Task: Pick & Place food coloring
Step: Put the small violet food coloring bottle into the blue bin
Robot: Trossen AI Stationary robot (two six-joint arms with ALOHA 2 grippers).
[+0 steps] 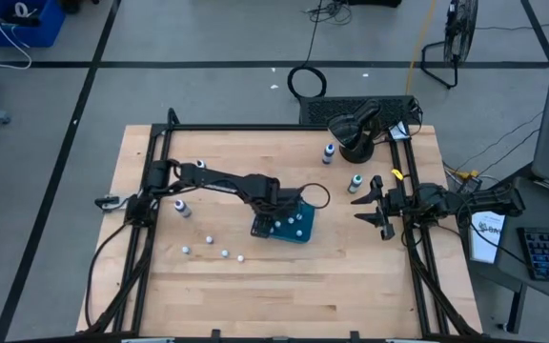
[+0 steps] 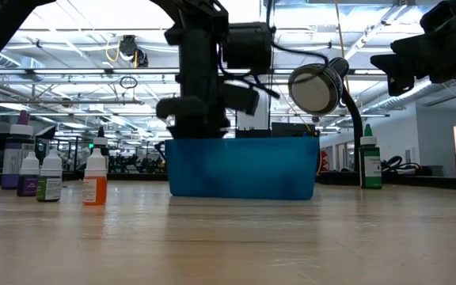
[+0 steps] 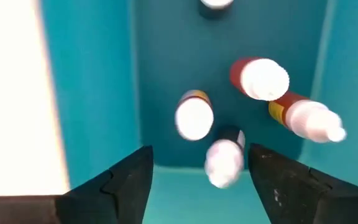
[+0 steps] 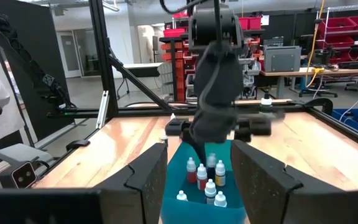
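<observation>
The left arm reaches across the table, its left gripper point(image 3: 194, 180) pointing straight down over the tray point(image 1: 303, 232), fingers spread apart around a dark bottle point(image 3: 224, 158) standing inside among other bottles point(image 3: 194, 116). More bottles point(image 1: 213, 248) stand on the table. The right gripper point(image 1: 370, 202) hovers at the right edge, half open and empty.

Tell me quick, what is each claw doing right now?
Left gripper: open over the teal tray, holding nothing.
Right gripper: open, empty, waiting at the table's right side.
</observation>
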